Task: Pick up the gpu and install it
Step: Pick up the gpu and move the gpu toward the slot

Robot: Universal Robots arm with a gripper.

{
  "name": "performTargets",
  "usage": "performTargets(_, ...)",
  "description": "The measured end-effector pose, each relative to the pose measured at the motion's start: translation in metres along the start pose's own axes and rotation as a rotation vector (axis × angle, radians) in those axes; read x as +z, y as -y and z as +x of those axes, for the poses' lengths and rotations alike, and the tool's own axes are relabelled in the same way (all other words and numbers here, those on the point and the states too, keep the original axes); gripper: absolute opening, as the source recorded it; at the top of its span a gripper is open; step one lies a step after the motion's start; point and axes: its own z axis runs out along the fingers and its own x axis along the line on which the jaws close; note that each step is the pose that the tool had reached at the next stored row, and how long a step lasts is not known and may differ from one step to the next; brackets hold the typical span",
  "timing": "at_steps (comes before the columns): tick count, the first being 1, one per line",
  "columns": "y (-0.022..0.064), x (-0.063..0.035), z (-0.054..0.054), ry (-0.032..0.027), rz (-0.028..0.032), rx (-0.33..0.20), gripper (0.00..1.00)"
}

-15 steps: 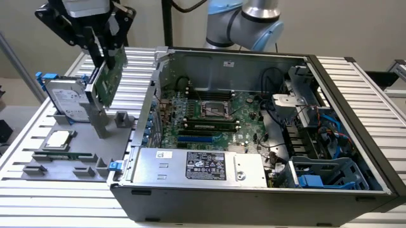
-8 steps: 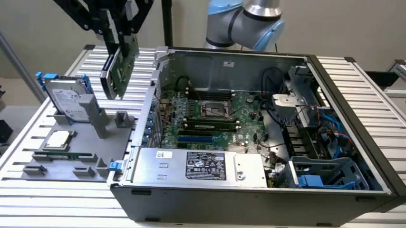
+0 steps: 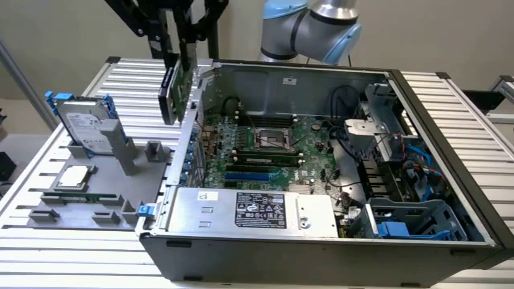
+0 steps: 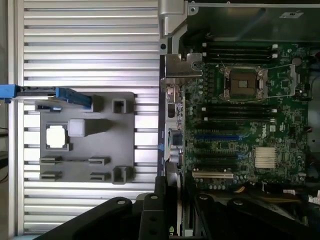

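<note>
Green-and-black gpu (image 3: pixel 177 84): hangs on edge with its long side near vertical, in the exterior view's upper left. It is in the air above the side wall of the case (image 3: pixel 321 253) and clear of every slot, so it is lifted but not yet installed.
End effector (image 3: pixel 180 53): black fingers are closed on the gpu's upper part. Gripping it by one end probably keeps the rest of the card free to go down into the case.
Motherboard (image 3: pixel 265 150): lies flat on the case floor at the centre of the exterior view. A blue slot (image 3: pixel 253 176) sits among its long slots, with nothing standing in it.
Grey fixture (image 3: pixel 88 198): sits at the exterior view's lower left, just beside the case. It props the hard drive (image 3: pixel 84 129) upright on its blue rails and cradles the CPU chip (image 3: pixel 72 176) flat, probably so each part sits ready for a grasp.
Tabletop (image 3: pixel 48 241): ribbed bare aluminium that carries both the fixture and the case.
Room: a plain beige wall (image 3: pixel 56 30) stands behind, and the arm (image 3: pixel 313 24), pale blue and silver, rises past the case's far edge.
</note>
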Motion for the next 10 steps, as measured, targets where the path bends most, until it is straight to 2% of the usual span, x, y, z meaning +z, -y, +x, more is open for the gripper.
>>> performTargets(5, -0.0002, 0.0, -0.022, -0.0001, 0.0001, 0.0, 0.0)
performTargets(10, 0.0, 0.0063, -0.045, -0.0001, 0.0006, 0.0, 0.0)
